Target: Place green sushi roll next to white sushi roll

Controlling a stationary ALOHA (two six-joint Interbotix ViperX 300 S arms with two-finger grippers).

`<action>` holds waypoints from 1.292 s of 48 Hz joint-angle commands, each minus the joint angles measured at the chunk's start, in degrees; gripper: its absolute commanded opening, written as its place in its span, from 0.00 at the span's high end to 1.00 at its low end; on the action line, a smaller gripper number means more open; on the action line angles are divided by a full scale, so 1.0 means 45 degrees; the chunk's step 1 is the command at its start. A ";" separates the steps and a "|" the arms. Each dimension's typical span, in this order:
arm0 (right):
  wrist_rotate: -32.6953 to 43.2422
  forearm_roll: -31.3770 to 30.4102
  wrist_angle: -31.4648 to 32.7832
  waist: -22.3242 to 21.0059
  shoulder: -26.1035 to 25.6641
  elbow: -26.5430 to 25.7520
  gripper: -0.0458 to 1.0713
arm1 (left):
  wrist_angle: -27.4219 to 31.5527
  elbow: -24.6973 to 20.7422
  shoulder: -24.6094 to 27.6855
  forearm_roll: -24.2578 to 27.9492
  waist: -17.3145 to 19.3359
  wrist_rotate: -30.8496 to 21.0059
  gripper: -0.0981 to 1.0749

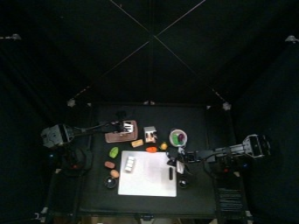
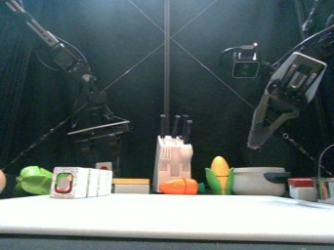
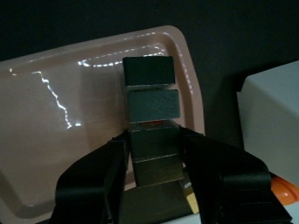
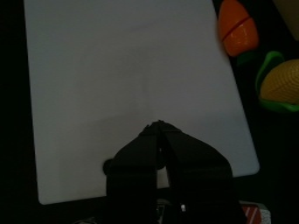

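The toy vegetable is a small bright green piece left of the white cutting board [image 1: 149, 172]; it also shows at the far left of the front view [image 2: 35, 179]. A small white and red piece [image 2: 303, 187] stands at the right by the board; I cannot tell if it is the white sushi roll. My left gripper [image 3: 160, 171] is open and hangs above the green sushi roll [image 3: 152, 105] on a pink tray [image 3: 59, 96]. My right gripper [image 4: 162, 140] is shut and empty above the board [image 4: 117, 79].
A white bowl [image 1: 179, 137] stands at the back right. A toy corn [image 2: 220, 174] and orange pieces [image 2: 179, 186] stand behind the board, and a white printed box [image 2: 81, 182] stands on it. The knife block [image 2: 173, 161] is at the middle back.
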 commanded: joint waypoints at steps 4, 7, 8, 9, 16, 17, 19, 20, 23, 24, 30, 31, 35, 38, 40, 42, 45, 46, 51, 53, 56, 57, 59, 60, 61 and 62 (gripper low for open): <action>0.0000 0.0000 0.0020 0.0020 -0.0137 -0.0293 0.95 | 0.0371 -0.0215 -0.1016 0.0684 -0.0625 0.0078 0.38; 0.0000 0.0000 0.0059 0.0020 -0.0137 -0.0293 0.95 | 0.0469 -0.0117 -0.1484 0.0801 -0.1250 0.0195 0.38; 0.0000 0.0020 0.0059 0.0020 -0.0137 -0.0293 0.95 | 0.0449 -0.0078 -0.1641 0.0781 -0.1484 0.0234 0.38; 0.0000 0.0000 0.0078 0.0020 -0.0137 -0.0293 0.95 | 0.0410 -0.0059 -0.1777 0.0781 -0.1699 0.0254 0.38; 0.0000 0.0059 0.0078 0.0059 -0.0352 -0.0293 0.95 | 0.0313 0.0156 -0.2539 0.0781 -0.3535 0.0098 0.38; 0.0000 0.0059 0.0078 0.0078 -0.0391 -0.0293 0.95 | 0.0293 0.0137 -0.2617 0.0801 -0.3789 0.0078 0.38; 0.0000 0.0078 0.0098 0.0059 -0.0508 -0.0293 0.95 | 0.0293 0.0156 -0.2734 0.0801 -0.4375 -0.0020 0.38; 0.0020 0.0078 0.0098 0.0078 -0.0547 -0.0293 0.95 | 0.0293 0.0156 -0.2754 0.0801 -0.4590 -0.0078 0.38; 0.0020 0.0137 0.0078 0.0078 -0.0703 -0.0293 0.95 | 0.0293 0.0195 -0.2734 0.0781 -0.5117 -0.0293 0.38; 0.0020 0.0156 0.0098 0.0078 -0.0762 -0.0293 0.95 | 0.0293 0.0234 -0.2734 0.0781 -0.5293 -0.0371 0.38; 0.0020 0.0391 0.0117 0.0078 -0.1094 -0.0293 0.95 | 0.0117 0.0234 -0.2676 0.0820 -0.6211 -0.1152 0.39; 0.0020 0.0430 0.0137 0.0078 -0.1113 -0.0293 0.95 | 0.0039 0.0254 -0.2676 0.0820 -0.6367 -0.1289 0.39; 0.0020 0.0605 0.0195 0.0078 -0.1230 -0.0313 0.95 | -0.0234 0.0234 -0.2637 0.0840 -0.6875 -0.1816 0.39; 0.0020 0.0703 0.0215 0.0078 -0.1250 -0.0313 0.95 | -0.0430 0.0156 -0.2480 0.0801 -0.7188 -0.2266 0.39; 0.0020 0.0742 0.0215 0.0078 -0.1250 -0.0332 0.95 | -0.0566 0.0098 -0.2344 0.0781 -0.7402 -0.2734 0.39; 0.0020 0.0742 0.0215 0.0078 -0.1250 -0.0332 0.95 | -0.0625 0.0059 -0.2188 0.0781 -0.7500 -0.3125 0.39; 0.0020 0.0742 0.0215 0.0078 -0.1250 -0.0352 0.95 | -0.0625 0.0000 -0.1914 0.0820 -0.7559 -0.3711 0.39; 0.0020 0.0723 0.0215 0.0078 -0.1230 -0.0352 0.95 | -0.0625 -0.0020 -0.1797 0.0820 -0.7559 -0.3906 0.39; 0.0020 0.0684 0.0215 0.0078 -0.1211 -0.0352 0.95 | -0.0527 -0.0312 -0.1211 0.0996 -0.7559 -0.4512 0.39; 0.0020 0.0684 0.0215 0.0078 -0.1191 -0.0352 0.95 | -0.0391 -0.0566 -0.0898 0.1113 -0.7559 -0.4609 0.39; 0.0000 0.0684 0.0215 0.0078 -0.1191 -0.0352 0.95 | -0.0078 -0.0879 -0.0586 0.1152 -0.7559 -0.4668 0.39; 0.0020 0.0684 0.0215 0.0078 -0.1191 -0.0332 0.95 | 0.0039 -0.1016 -0.0469 0.1152 -0.7559 -0.4648 0.39; 0.0000 0.0664 0.0215 0.0078 -0.1191 -0.0313 0.95 | 0.0352 -0.1211 -0.0254 0.1172 -0.7559 -0.4629 0.39; 0.0000 0.0645 0.0215 0.0078 -0.1191 -0.0313 0.95 | 0.0527 -0.1289 -0.0176 0.1172 -0.7559 -0.4629 0.39; 0.0000 0.0645 0.0215 0.0078 -0.1172 -0.0313 0.95 | 0.0684 -0.1348 -0.0078 0.1152 -0.7559 -0.4629 0.39; 0.0000 0.0645 0.0215 0.0078 -0.1172 -0.0313 0.95 | 0.0879 -0.1426 -0.0020 0.1152 -0.7559 -0.4648 0.38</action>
